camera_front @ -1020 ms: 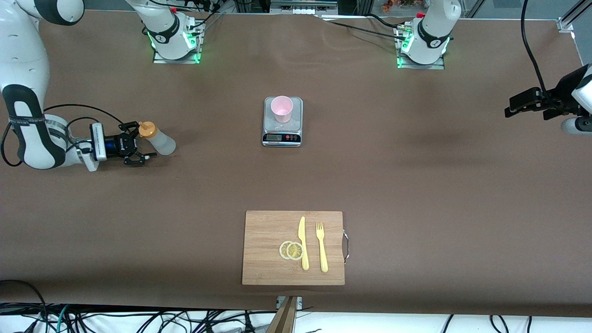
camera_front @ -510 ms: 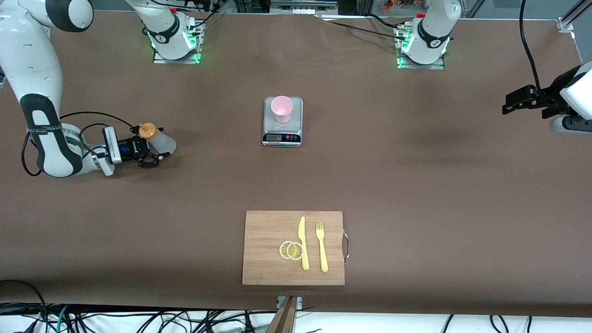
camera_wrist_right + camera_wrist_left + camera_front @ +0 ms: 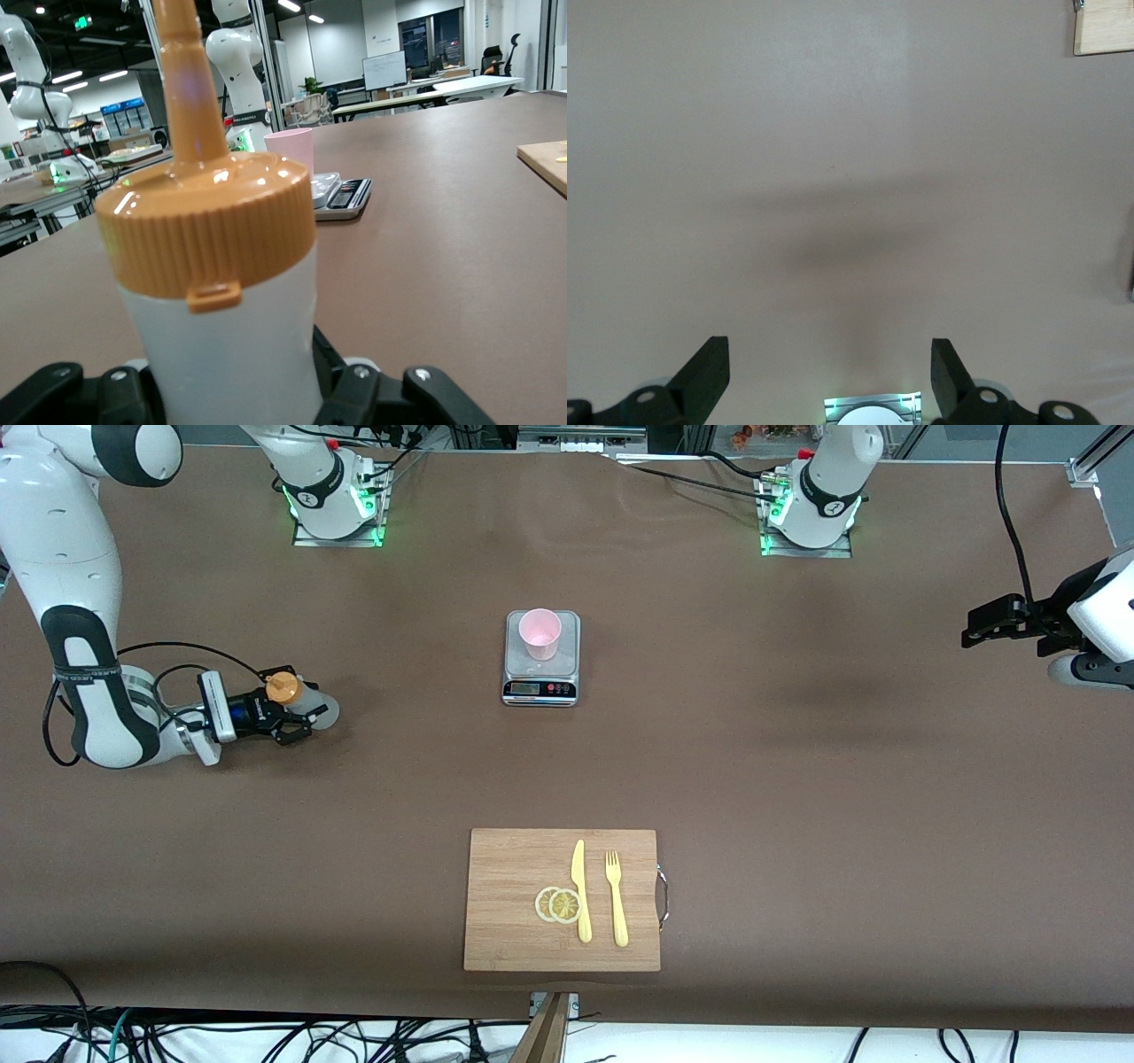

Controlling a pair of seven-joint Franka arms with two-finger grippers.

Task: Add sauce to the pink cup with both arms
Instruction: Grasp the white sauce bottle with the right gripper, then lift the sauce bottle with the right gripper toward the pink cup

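Surface (image 3: 797,779): brown, carries everything.
Cutting board (image 3: 514,930): seen whole only from the front; the left wrist view catches one corner.
Scale (image 3: 541,682): well apart from the right jaws, toward the middle.
Sauce bottle (image 3: 301,701): upright between the right jaws (image 3: 306,713), which grip its body; the right wrist view shows the orange cap up close.
Pink cup (image 3: 539,633): on the scale.
Left jaws (image 3: 830,376): spread wide, holding nothing, waiting above bare surface.
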